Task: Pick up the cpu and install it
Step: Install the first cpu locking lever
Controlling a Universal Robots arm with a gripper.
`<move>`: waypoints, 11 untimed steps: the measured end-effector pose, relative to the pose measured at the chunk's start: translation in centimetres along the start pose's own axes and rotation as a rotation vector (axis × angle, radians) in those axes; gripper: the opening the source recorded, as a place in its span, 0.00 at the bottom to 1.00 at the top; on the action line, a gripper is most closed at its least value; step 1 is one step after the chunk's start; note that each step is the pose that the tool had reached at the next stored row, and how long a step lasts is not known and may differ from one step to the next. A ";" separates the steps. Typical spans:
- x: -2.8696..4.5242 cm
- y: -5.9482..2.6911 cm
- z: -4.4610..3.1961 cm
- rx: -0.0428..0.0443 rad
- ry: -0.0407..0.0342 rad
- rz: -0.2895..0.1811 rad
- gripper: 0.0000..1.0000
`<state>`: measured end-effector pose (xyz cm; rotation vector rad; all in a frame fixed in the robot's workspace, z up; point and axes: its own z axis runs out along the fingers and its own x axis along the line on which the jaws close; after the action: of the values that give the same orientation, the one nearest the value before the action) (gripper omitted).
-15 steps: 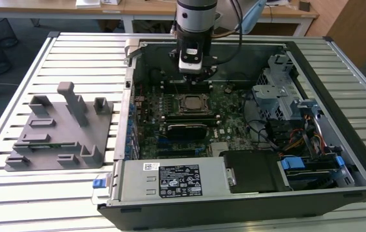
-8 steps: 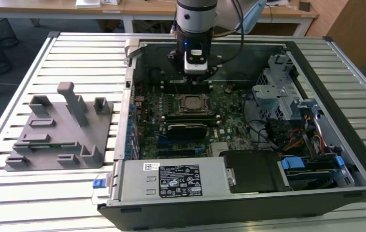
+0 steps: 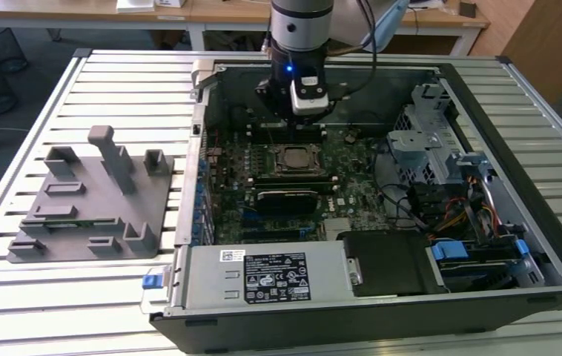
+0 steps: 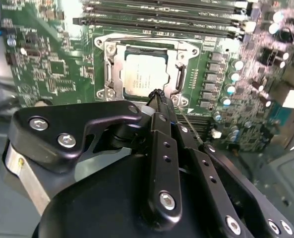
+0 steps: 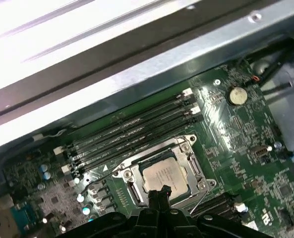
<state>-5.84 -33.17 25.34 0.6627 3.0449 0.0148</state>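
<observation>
Claw (image 4: 158, 94) fingers pressed together, nothing held between them; tips hang just above the cpu's near edge in both wrist views. In the exterior view the claw (image 3: 296, 126) sits inside the open case, over the board just behind the socket.

Exterior view, left to right:
- grey fixture block (image 3: 88, 200) with posts and slots on the slatted tabletop (image 3: 123, 81), close beside the case
- open computer case (image 3: 380, 297) with green motherboard (image 3: 351, 196) inside
- cpu (image 3: 292, 158) seated in the socket (image 3: 292, 169) mid-board, frame around it
- silver-grey power supply (image 3: 261, 276) along the case's near side
- drive cage (image 3: 429, 141) and cable bundle (image 3: 459, 215) at the exterior view's right

Wrist views: cpu (image 4: 144, 75) lies flat in the socket (image 4: 109, 74), silvery top up, metal frame around it. Memory sticks (image 4: 161, 15) run in parallel rows just beside the socket. Same in the first wrist view: cpu (image 5: 162, 176), memory sticks (image 5: 132, 134), coin cell (image 5: 237, 95) near the board edge.
</observation>
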 end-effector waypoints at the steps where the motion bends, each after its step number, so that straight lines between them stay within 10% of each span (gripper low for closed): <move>1: 0.00 0.00 0.01 -0.0004 0.0003 -0.018 0.11; 11: 0.00 0.00 0.18 -0.0045 0.0030 -0.199 0.11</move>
<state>-5.84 -33.17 25.17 0.3566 3.0968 0.0186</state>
